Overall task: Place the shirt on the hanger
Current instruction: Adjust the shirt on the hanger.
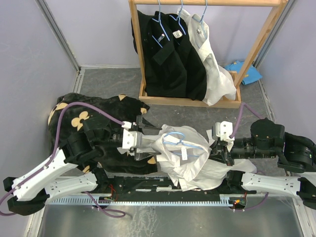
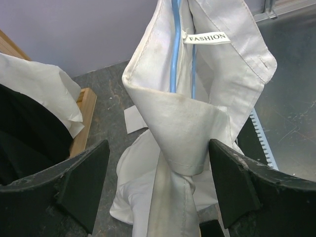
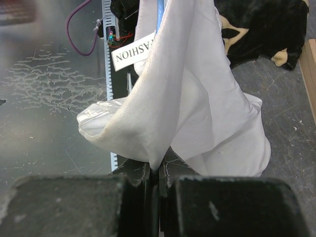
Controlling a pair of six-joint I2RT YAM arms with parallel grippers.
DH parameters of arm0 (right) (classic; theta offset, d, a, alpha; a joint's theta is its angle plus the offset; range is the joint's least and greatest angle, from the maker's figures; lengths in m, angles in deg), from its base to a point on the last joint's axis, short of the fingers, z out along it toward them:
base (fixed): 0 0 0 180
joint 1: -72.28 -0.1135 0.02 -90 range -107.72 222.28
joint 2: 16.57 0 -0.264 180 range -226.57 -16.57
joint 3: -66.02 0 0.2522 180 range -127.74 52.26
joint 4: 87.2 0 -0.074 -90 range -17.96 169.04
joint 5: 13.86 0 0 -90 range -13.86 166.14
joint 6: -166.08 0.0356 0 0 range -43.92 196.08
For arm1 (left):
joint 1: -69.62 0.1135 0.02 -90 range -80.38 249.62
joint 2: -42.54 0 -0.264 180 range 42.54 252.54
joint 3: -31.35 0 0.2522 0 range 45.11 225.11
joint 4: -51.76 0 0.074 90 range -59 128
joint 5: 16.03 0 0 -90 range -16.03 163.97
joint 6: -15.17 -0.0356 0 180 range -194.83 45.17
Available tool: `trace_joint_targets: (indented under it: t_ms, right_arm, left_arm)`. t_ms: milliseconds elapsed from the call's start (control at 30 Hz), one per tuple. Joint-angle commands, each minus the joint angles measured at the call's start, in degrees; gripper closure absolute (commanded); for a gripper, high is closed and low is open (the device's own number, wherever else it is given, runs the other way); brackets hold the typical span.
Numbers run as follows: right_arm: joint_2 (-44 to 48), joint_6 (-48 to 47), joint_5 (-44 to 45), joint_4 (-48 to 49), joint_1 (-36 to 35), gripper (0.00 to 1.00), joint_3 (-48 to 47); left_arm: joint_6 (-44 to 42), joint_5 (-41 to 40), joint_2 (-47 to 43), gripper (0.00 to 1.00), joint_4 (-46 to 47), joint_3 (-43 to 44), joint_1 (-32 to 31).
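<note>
Left wrist: neck label [image 2: 207, 38] on the shirt [image 2: 197, 123] reads "FASHION".

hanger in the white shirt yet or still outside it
Inside: the hanger runs down through the neck of the shirt beside the label. Whether it fills the shoulders, cannot tell.
</note>
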Motion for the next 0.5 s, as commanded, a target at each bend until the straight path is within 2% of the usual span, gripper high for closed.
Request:
trace_joint_targets:
  t_ms: [0,267,467]
  right_arm:
    - [0.34,-0.04,-1.06,5.15,-0.1,1.0,-0.31]
    - [1.29,-0.31,-0.66,4.8,-0.1,1.0,-0.9]
    - [1.03,-0.27,-1.03,4.57,-0.1,1.0,-0.99]
  left_arm:
    - [2.3,-0.45,0.47,0.12,2.51,0.02,0.1]
    - [1.32,-1.52,1.13,0.25,2.13,-0.66,0.05]
    - [1.76,-0.71,1.71,0.27,2.82,-0.19,0.06]
